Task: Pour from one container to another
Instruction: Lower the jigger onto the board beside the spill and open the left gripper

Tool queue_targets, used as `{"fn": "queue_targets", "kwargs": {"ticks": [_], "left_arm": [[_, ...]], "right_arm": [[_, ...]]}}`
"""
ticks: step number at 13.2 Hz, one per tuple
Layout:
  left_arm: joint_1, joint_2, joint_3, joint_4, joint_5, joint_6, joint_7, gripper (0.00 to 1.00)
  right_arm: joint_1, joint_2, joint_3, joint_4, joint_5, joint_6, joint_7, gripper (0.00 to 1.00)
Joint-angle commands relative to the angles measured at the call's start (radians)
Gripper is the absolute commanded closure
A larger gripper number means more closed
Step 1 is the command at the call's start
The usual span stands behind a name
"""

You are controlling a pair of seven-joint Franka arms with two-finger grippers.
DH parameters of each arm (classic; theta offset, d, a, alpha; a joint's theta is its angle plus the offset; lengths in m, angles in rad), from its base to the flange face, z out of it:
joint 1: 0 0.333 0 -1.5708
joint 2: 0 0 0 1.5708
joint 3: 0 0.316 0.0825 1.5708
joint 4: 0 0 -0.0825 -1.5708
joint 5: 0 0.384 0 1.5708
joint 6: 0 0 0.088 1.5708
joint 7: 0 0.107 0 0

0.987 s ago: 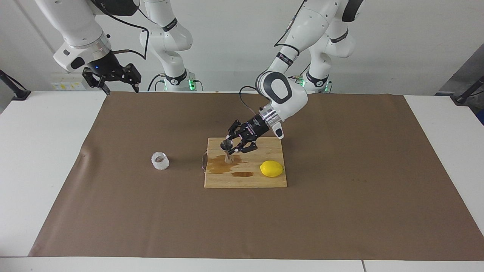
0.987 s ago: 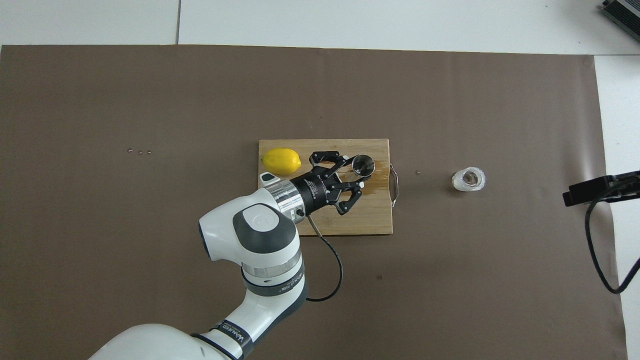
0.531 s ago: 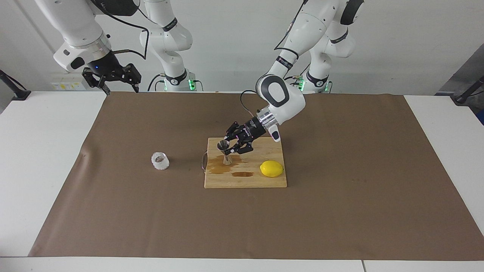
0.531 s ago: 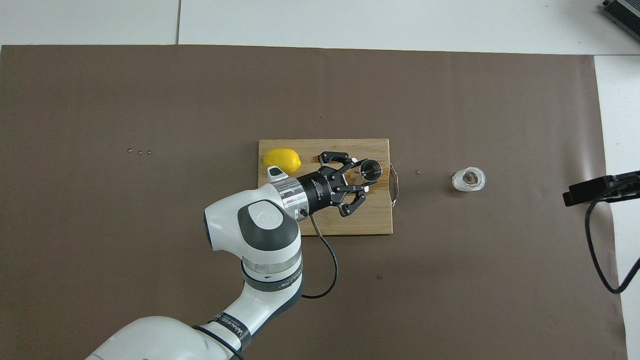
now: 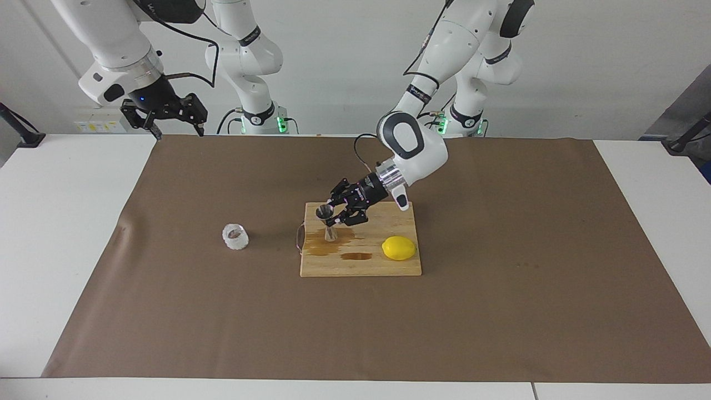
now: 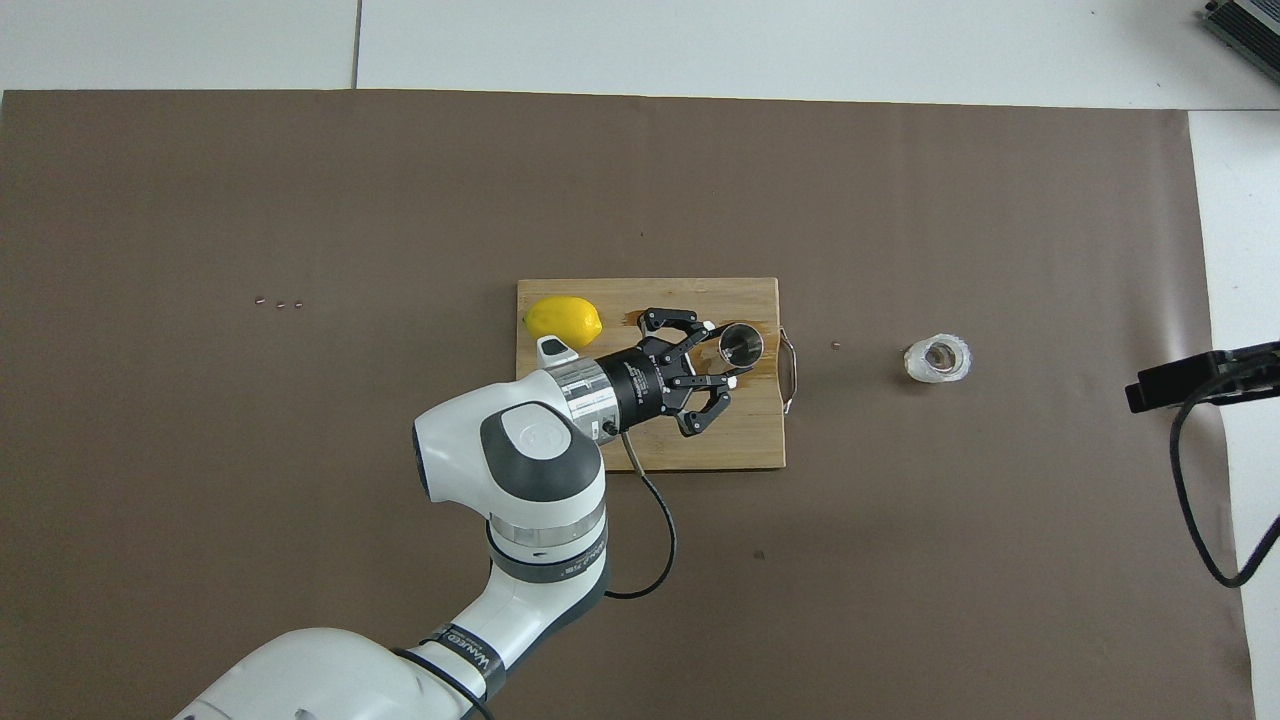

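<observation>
1. Shifted with the jigger (image 5: 328,221) toward the right arm's end of the board (image 5: 389,266) since a second ago: left tool (image 5: 335,218), clamped on the jigger at its waist.
2. Held upright, dark mouth up, just over a wet brown stain (image 5: 325,246) on the board; base touching the wood or not, cannot tell.
3. Seen from overhead: same left tool (image 6: 727,355) reaching in over the board, round jigger mouth (image 6: 741,343) near the board's handle (image 6: 791,362).
4. Lying on the board, toward the left arm's end: lemon (image 5: 399,248), well apart from the jigger.
5. Standing on the brown mat (image 5: 500,311) off the board, toward the right arm's end: cup (image 5: 235,236), upright, untouched.
6. Waiting high over the mat's side edge, about midway along: right tool (image 5: 173,132), fingers apart, nothing between them.
7. Under the mat: white bench (image 5: 66,222).
</observation>
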Motion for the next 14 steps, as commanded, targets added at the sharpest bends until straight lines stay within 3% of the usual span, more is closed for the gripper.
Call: {"fn": "queue_targets", "kwargs": {"ticks": [1,3,5,6,7,10,11,14], "left_arm": [[-0.004,0.001,-0.002,-0.012,-0.001,0.024,0.010,1.00],[-0.004,0.002,-0.002,-0.017,-0.002,0.024,0.010,1.00],[-0.004,0.001,-0.002,-0.021,-0.002,0.028,0.010,0.91],[-0.004,0.001,-0.002,-0.021,-0.002,0.028,0.010,0.56],[-0.002,0.001,-0.002,-0.027,-0.002,0.025,0.010,0.49],[-0.001,-0.001,-0.002,-0.029,-0.002,0.024,0.009,0.47],[0.001,-0.001,-0.002,-0.029,-0.001,0.024,0.009,0.39],[0.004,-0.001,-0.002,-0.029,0.001,0.022,0.004,0.28]], "right_arm": [[-0.005,0.003,0.007,0.010,-0.006,-0.016,0.015,0.00],[-0.005,0.003,0.007,0.010,-0.006,-0.016,0.015,0.00],[-0.005,0.003,0.007,0.010,-0.006,-0.016,0.015,0.00],[-0.005,0.003,0.007,0.010,-0.006,-0.016,0.015,0.00],[-0.005,0.003,0.007,0.010,-0.006,-0.016,0.015,0.00],[-0.005,0.003,0.007,0.010,-0.006,-0.016,0.015,0.00],[-0.005,0.003,0.007,0.010,-0.006,-0.016,0.015,0.00],[-0.005,0.003,0.007,0.010,-0.005,-0.016,0.015,0.00]]}}
